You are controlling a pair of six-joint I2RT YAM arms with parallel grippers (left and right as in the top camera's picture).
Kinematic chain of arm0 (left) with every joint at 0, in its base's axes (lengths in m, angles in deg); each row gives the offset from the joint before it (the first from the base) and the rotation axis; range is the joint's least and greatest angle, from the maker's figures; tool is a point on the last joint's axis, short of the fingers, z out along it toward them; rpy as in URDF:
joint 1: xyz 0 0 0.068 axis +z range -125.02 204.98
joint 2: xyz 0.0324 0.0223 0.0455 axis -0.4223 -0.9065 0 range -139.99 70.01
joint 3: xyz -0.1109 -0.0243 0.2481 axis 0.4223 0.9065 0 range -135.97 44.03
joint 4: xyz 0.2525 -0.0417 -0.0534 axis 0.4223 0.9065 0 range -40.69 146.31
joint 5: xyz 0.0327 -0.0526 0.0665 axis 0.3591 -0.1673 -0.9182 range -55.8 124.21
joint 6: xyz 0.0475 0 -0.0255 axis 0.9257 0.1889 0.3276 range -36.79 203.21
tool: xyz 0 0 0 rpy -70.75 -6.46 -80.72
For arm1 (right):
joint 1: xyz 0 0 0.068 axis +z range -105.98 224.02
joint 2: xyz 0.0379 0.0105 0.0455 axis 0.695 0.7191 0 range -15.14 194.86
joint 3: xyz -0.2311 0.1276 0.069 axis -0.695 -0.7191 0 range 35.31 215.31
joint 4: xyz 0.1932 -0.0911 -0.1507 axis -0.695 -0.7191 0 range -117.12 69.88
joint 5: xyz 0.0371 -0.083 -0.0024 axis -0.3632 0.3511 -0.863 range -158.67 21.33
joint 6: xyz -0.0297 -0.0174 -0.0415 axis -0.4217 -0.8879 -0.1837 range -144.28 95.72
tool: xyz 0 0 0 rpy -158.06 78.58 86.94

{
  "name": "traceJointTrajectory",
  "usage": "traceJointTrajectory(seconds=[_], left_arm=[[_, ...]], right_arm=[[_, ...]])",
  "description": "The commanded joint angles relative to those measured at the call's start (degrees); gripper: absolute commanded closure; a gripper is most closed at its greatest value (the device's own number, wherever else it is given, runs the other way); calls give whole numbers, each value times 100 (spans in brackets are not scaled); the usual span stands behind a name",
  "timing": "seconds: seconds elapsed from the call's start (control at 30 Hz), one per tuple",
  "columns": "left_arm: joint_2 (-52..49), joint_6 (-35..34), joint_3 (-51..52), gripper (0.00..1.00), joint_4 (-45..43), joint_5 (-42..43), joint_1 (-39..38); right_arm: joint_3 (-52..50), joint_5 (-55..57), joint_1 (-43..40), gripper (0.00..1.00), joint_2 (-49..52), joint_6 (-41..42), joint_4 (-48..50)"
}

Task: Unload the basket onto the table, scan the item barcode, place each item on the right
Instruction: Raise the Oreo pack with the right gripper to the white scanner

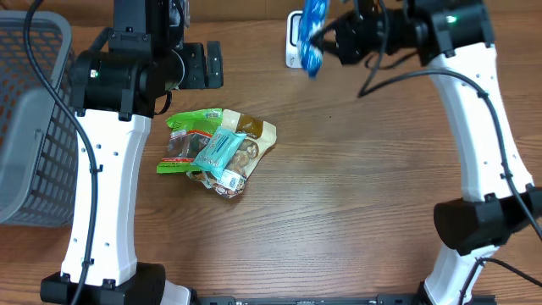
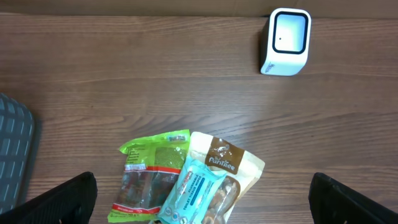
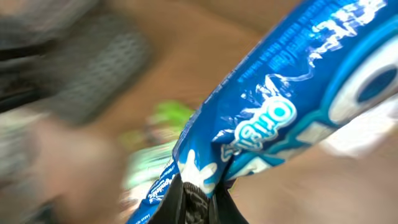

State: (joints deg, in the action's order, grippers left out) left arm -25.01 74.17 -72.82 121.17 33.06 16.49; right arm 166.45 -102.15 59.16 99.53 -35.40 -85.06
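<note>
My right gripper [image 1: 326, 36] is shut on a blue Oreo packet [image 1: 312, 34], holding it up at the back of the table right in front of the white barcode scanner [image 1: 293, 41]. In the right wrist view the blue packet [image 3: 280, 112] fills the frame, pinched at its lower edge by my gripper [image 3: 198, 198]; the background is blurred. The scanner [image 2: 285, 41] stands upright in the left wrist view with its window facing the camera. My left gripper [image 2: 202, 199] hangs open above the pile of packets, holding nothing, its dark fingertips [image 2: 62, 199] at the lower corners.
A pile lies mid-table: a green snack pack [image 1: 190, 140], a teal wipes pack [image 1: 218, 152] and a beige treat bag [image 1: 250, 144]. A grey mesh basket [image 1: 25, 119] stands at the left edge.
</note>
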Motion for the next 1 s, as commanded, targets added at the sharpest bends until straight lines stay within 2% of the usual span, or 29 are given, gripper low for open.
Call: traceJointTrajectory(seconds=[0.0, 0.03, 0.1, 0.37, 0.57, 0.97], left_arm=[[-44, -39, 9, 0, -4, -35, 7], [-44, -39, 9, 0, -4, -35, 7], [-44, -39, 9, 0, -4, -35, 7], [-46, -39, 9, 0, -4, -35, 7], [-46, -39, 9, 0, -4, -35, 4], [-46, -39, 9, 0, -4, -37, 7]], right_arm=[[35, 3023, 374, 96, 343, 494, 667], [35, 3917, 522, 96, 531, 485, 1102], [35, 4363, 614, 96, 684, 361, 1373], [33, 6413, 1169, 96, 1956, -1458, 3169], [33, 6693, 1250, 96, 2704, -2776, 4061], [33, 6424, 1180, 96, 2959, -2835, 3976]])
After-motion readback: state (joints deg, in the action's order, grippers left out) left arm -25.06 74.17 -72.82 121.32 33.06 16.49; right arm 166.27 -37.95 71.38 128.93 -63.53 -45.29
